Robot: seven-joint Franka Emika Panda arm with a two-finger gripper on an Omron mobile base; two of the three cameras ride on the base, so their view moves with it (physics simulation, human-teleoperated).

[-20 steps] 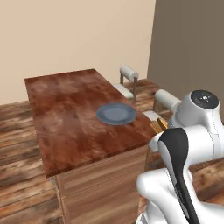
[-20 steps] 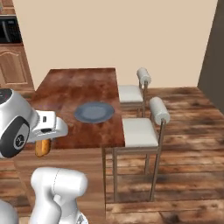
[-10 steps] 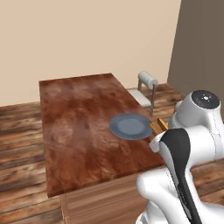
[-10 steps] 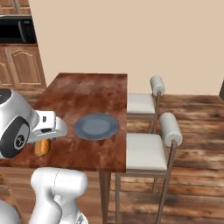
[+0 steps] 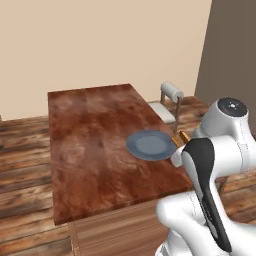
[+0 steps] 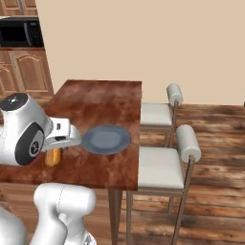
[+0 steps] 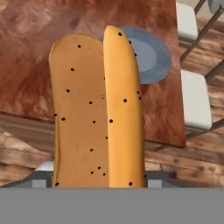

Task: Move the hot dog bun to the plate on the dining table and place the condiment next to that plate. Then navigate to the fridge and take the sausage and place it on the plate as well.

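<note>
The hot dog bun, tan-orange and split lengthwise, rises large in the hand view, held over the near edge of the dining table. My gripper is shut on it; the bun hangs under the hand at the table's left side. Its orange end peeks out beside the arm in the left base view. The blue-grey plate lies on the table just right of the hand, and the plate shows past the bun's tip. The plate is bare.
Two white-cushioned chairs stand along the table's right side; one chair shows beyond the plate. Wooden cabinets and a black microwave are at the far left. Plank floor surrounds the table.
The base has driven closer to the table, so the table and plate look larger and nearer in both base views. The bun stays in the gripper.
</note>
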